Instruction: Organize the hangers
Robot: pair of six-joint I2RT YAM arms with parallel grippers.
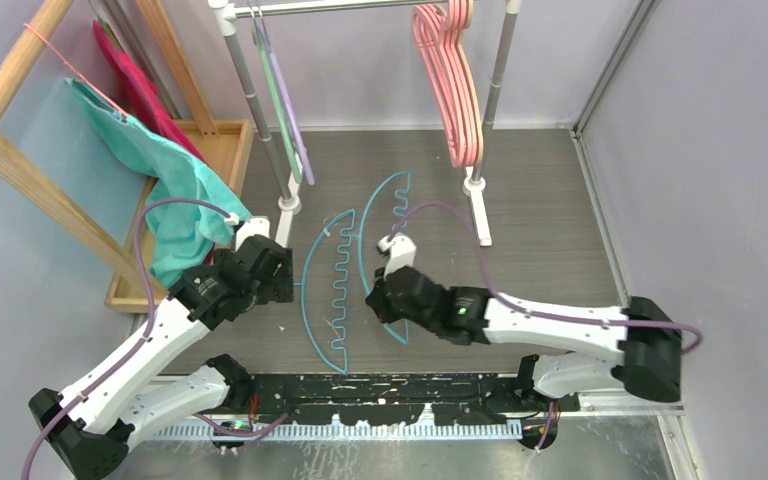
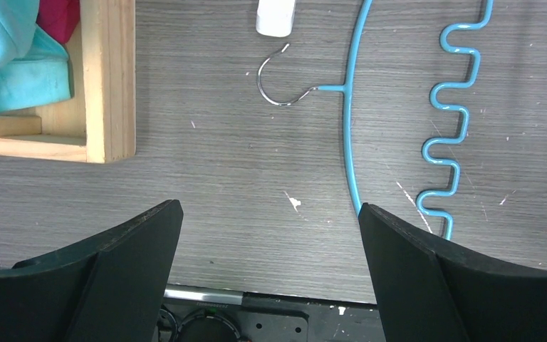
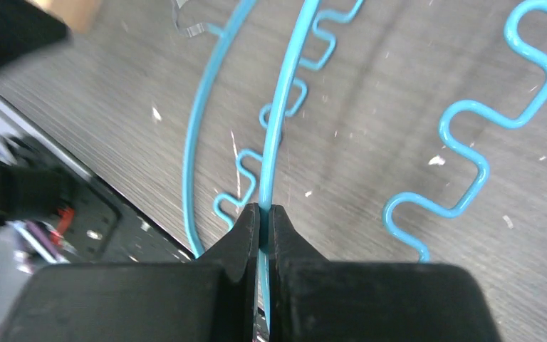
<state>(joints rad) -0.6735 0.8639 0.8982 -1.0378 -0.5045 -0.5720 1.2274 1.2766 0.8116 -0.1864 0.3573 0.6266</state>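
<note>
Right gripper (image 3: 264,217) pinching teal hanger (image 3: 279,128) arch; thin wire may slip or snag neighbour. Left gripper (image 2: 271,235) open, idle.

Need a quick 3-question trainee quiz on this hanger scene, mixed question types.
1. True or false: the right claw is shut on the arch of a blue hanger.
2. Which hangers are on the rail at its right end: A) pink hangers, B) blue, C) none?
3. Fill in: the left claw is ____, above bare table beside the second blue hanger.

Key: 1 true. 2 A. 3 open.
</note>
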